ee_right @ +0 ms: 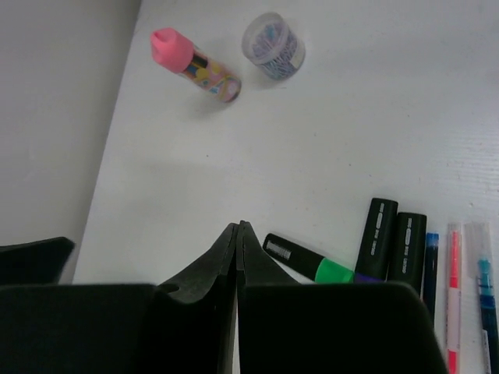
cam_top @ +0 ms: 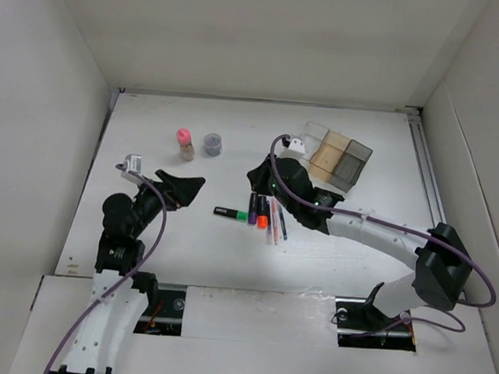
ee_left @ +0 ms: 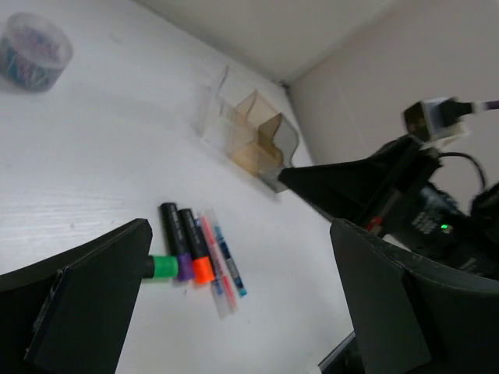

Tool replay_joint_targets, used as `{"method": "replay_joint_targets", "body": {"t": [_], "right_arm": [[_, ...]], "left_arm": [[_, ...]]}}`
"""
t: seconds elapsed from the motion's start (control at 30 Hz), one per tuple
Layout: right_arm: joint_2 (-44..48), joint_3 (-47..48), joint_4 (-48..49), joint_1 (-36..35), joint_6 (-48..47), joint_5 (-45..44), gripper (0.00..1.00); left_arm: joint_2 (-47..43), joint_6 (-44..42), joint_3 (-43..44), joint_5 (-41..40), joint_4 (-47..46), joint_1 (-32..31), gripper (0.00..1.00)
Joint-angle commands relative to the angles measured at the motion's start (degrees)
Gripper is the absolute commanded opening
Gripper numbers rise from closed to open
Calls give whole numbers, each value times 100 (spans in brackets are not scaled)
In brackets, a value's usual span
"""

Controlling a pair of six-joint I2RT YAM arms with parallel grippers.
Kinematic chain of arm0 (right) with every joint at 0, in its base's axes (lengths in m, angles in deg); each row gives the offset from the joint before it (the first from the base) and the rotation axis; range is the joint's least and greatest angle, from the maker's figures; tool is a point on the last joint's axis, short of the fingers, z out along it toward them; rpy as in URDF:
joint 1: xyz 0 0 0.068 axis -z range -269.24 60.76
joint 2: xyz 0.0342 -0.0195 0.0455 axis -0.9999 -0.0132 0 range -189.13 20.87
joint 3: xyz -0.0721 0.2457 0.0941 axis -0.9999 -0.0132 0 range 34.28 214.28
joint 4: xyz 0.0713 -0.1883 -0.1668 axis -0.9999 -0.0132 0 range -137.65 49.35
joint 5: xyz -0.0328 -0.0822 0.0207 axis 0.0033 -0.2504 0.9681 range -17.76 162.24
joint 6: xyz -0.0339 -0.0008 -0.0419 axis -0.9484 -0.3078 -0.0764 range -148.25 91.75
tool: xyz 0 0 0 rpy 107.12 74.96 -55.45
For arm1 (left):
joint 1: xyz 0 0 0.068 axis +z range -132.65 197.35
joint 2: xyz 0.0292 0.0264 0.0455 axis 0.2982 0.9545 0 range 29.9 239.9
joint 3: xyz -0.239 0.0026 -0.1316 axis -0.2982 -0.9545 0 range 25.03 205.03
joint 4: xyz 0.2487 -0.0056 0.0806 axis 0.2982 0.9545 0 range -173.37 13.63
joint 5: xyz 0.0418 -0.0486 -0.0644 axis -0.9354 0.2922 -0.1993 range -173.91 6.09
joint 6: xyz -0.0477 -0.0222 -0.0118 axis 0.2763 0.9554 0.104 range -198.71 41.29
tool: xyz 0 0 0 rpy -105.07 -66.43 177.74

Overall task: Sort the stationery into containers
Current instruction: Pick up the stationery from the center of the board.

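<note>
Overhead camera looks steeply down across the white bench point(cam_top: 235, 143) from behind the arm bases; both low wrist cameras, facing each other, share the short black markers point(ee_left: 187, 241)

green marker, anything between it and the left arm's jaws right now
Nothing visible does. The left gripper is open just left of the green marker, and the top view shows only bare table between them. The purple marker and the shut right gripper are on the marker's other side.

A count by kind
Three markers point(cam_top: 253, 209), two or three thin pens point(cam_top: 274, 223), one pink-capped bottle point(cam_top: 185, 145), one round jar point(cam_top: 212, 143), three joined boxes point(cam_top: 330, 155).
</note>
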Motion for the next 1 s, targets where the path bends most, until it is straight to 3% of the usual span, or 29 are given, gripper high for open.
{"method": "replay_joint_targets", "body": {"t": [0.0, 0.13, 0.2, 0.27, 0.37, 0.57, 0.73, 0.77, 0.8, 0.97], "right_arm": [[-46, 245, 424, 185, -201, 394, 5], [-1003, 1562, -339, 256, -201, 650, 34], [-1409, 2081, -629, 256, -201, 650, 71], [-1998, 2854, -823, 256, -367, 737, 97], [-2831, 3953, -1297, 256, -552, 905, 99], [-4143, 5937, -1939, 256, -773, 1046, 99], [-5110, 6978, -2002, 204, -1097, 1169, 99], [-5207, 7066, -1932, 204, -1168, 1169, 99], [-5391, 7206, -1775, 204, -1168, 1169, 99], [-5972, 7910, -1554, 204, -1283, 1169, 99]], "left_arm": [[341, -685, 700, -373, 840, -138, 99], [193, -906, 1350, -1313, 1606, -138, 99], [140, -977, 1589, -1919, 1862, -209, 99], [87, -907, 1861, -2376, 2343, -270, 99], [165, -512, 2090, -3369, 2968, -270, 99], [96, -660, 2091, -3099, 2821, -376, 99], [157, -775, 2293, -3178, 3032, -428, 99], [157, -775, 2293, -3178, 3032, -428, 87], [157, -775, 2293, -3178, 3032, -428, 82], [166, -722, 2240, -3178, 3146, -499, 74]]}}
